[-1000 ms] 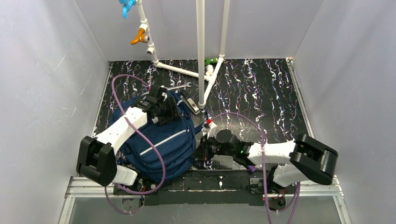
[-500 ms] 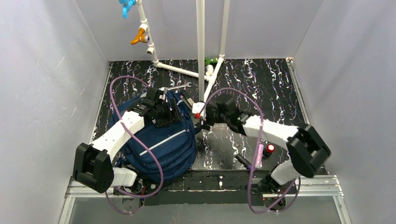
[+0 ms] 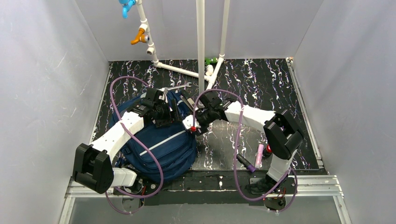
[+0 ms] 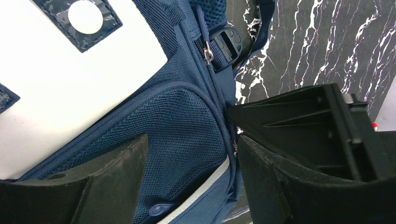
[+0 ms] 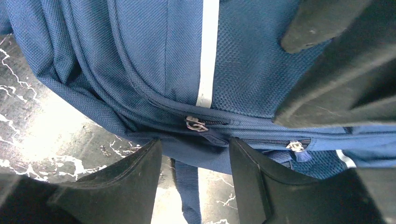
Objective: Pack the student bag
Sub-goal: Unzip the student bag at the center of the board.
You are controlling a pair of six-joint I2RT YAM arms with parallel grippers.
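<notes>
My left pincer hung over the far end of the student bag, which lay on the left half of the black marbled worktop, close to my left arm's base. In the left wrist view that pincer stood open, its two dark fingers well apart, with the bag's navy mesh pocket showing in the gap and nothing clamped. A black buckle sat on the strap beyond it.

My right pincer reached across to the bag's right edge. Seen from its own wrist, this pincer was also open, fingers spread on either side of a navy strap where the bag's edge met the worktop, gripping nothing that I could see. Just past the fingertips lay a metal zip pull, with a second pull to its right and a light-grey stripe running up the fabric.

A pink marker lay near my right arm's base, and a white pipe frame stood at the back.
</notes>
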